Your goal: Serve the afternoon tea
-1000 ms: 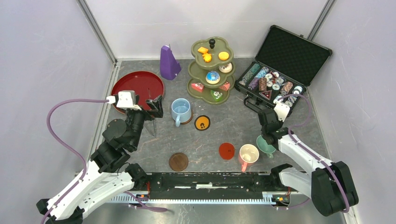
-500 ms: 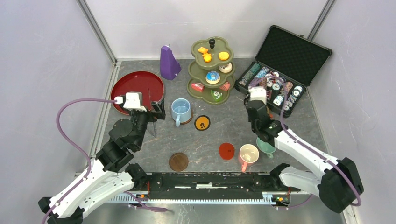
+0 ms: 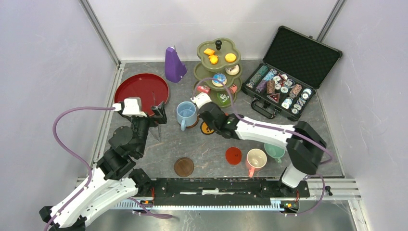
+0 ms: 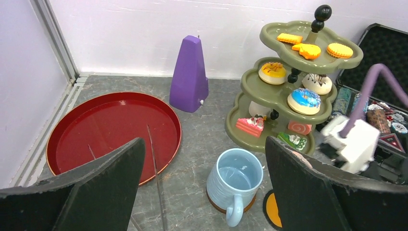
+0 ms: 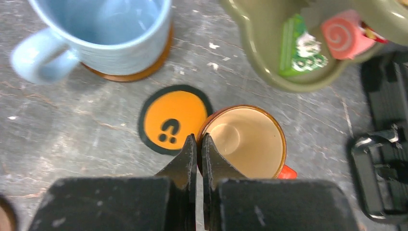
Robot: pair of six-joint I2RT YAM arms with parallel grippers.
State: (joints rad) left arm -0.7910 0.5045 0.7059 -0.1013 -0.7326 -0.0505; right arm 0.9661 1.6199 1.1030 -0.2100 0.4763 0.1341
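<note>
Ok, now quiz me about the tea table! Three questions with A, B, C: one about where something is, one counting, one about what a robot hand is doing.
1. Where does the blue mug stand?
A. on the red tray
B. on a brown coaster
C. in the black case

2. How many tiers does the green stand have?
A. two
B. five
C. three

3. What is the right gripper doing?
A. pinching the rim of the orange mug
B. hanging wide open
C. gripping the blue mug's handle

Answers:
1 B, the brown coaster's edge shows under the mug.
2 C, three trays are stacked on one post.
3 A, its fingers are shut on the rim, right beside the orange coaster.
</note>
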